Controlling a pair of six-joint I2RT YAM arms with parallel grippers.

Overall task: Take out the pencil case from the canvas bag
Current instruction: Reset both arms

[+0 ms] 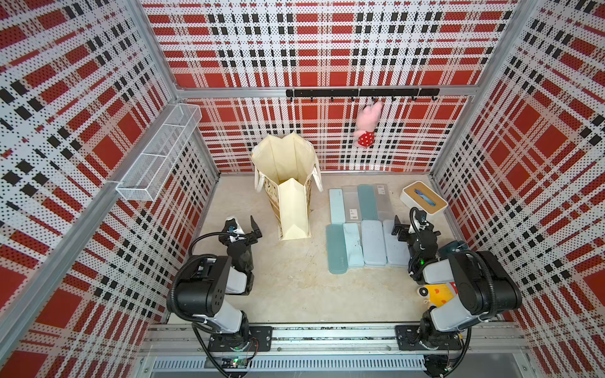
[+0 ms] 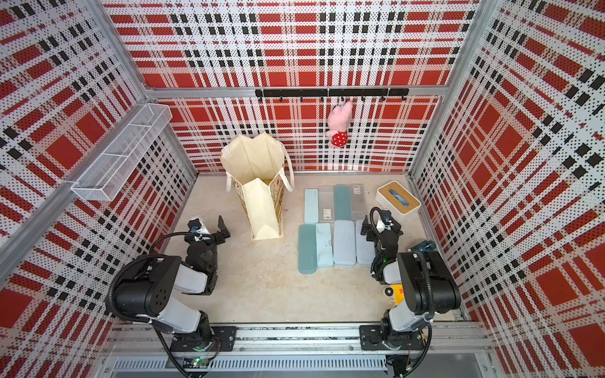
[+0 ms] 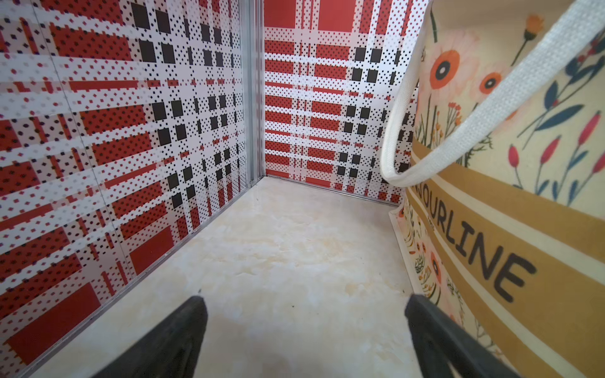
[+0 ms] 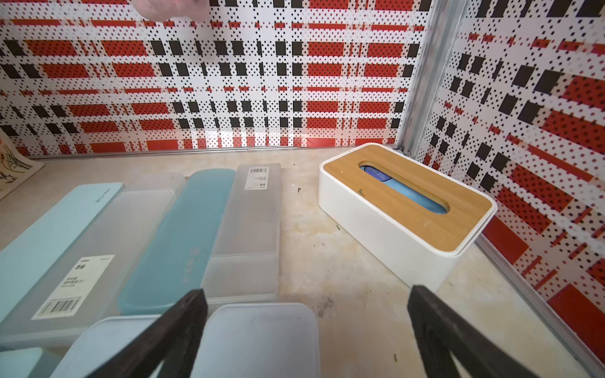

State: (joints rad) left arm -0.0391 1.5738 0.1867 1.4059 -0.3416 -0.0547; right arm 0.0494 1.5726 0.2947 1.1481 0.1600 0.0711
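Observation:
The canvas bag [image 1: 288, 183] [image 2: 258, 189] stands upright at the back left of the table, mouth open, a plain cream end facing me. Its inside shows only cream lining in both top views; the pencil case is hidden. My left gripper [image 1: 242, 227] [image 2: 209, 227] hovers low, just left of the bag's base, open and empty. In the left wrist view the gripper [image 3: 302, 304] has bare table between its fingers, with the bag's printed face [image 3: 523, 196] and a white handle [image 3: 458, 137] close beside it. My right gripper [image 1: 409, 222] [image 4: 306, 294] stands open and empty over the table's right side.
Several flat blue, teal and frosted plastic boxes [image 1: 363, 229] [image 4: 176, 235] lie in two rows right of the bag. A white box with wooden lid [image 1: 424, 198] [image 4: 406, 203] sits at the back right. A pink plush [image 1: 368, 126] hangs on the rear wall; a wire basket [image 1: 160, 150] hangs on the left wall.

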